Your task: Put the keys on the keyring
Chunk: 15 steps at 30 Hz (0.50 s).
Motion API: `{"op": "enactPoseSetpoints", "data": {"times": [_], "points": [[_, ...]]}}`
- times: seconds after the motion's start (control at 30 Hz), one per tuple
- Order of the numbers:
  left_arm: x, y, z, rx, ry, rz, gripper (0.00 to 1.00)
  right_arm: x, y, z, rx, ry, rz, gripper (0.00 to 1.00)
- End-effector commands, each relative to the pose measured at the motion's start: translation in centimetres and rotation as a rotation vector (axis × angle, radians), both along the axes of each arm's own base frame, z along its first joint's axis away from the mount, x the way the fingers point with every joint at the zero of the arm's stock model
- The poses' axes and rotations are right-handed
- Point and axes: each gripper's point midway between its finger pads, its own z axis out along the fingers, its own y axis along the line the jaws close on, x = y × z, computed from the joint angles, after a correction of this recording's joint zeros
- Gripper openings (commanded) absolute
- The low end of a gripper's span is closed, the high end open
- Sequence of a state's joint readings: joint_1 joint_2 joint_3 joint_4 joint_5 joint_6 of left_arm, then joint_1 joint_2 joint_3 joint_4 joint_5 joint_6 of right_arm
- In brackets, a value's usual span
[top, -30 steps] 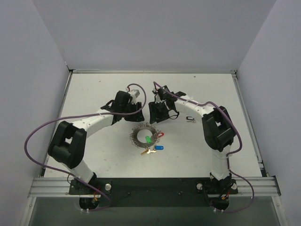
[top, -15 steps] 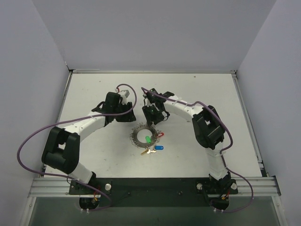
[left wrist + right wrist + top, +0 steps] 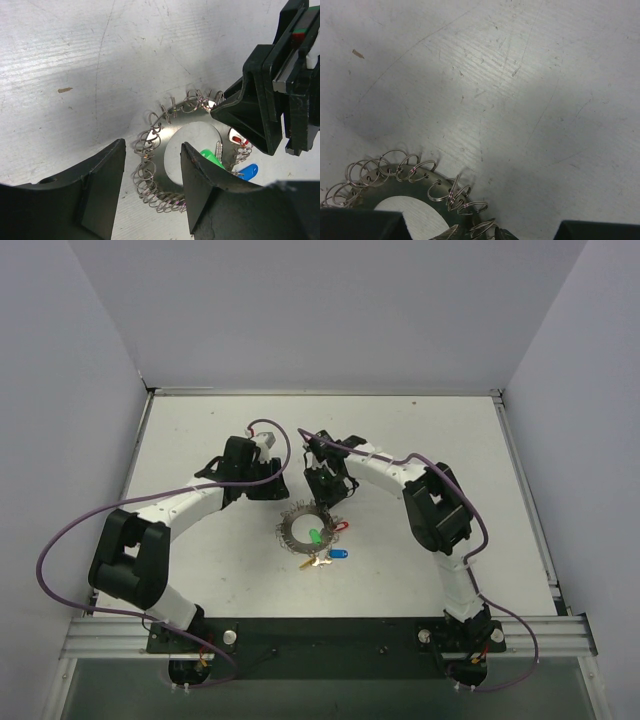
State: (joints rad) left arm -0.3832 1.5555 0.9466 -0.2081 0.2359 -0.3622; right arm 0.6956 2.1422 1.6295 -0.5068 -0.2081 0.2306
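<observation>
The keyring (image 3: 300,529) lies flat mid-table, a silvery disc with a wide hole and small wire loops round its rim. Keys with green (image 3: 314,536), red (image 3: 343,527), blue (image 3: 337,554) and yellow (image 3: 318,562) heads lie on or at its near-right side. My left gripper (image 3: 277,481) is open and empty, just far-left of the ring; in its wrist view (image 3: 152,185) the ring's rim (image 3: 150,170) shows between the fingers. My right gripper (image 3: 329,497) is open over the ring's far rim (image 3: 410,182), with its fingertips (image 3: 360,225) low in its wrist view.
White walls close the table on three sides. The right gripper's black body (image 3: 270,105) stands close to the left gripper, right above the ring. Purple cables loop off both arms.
The right gripper is still at the ring's far rim. The left gripper has drawn back a little to the left. The ring and keys have not moved.
</observation>
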Motion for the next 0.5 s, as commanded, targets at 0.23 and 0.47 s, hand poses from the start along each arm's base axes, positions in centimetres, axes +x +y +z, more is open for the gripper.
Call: {"op": "enactPoseSetpoints", "data": {"times": [0.23,0.47], "points": [[0.16,-0.21,0.68,-0.018,-0.014,-0.016,0.57,-0.31,0.97,0.63,0.008,0.02,0.032,0.32],[0.05,-0.18,0.53,-0.016,-0.009,-0.018,0.57,-0.33,0.81,0.17,-0.004,0.024,0.026,0.31]]}}
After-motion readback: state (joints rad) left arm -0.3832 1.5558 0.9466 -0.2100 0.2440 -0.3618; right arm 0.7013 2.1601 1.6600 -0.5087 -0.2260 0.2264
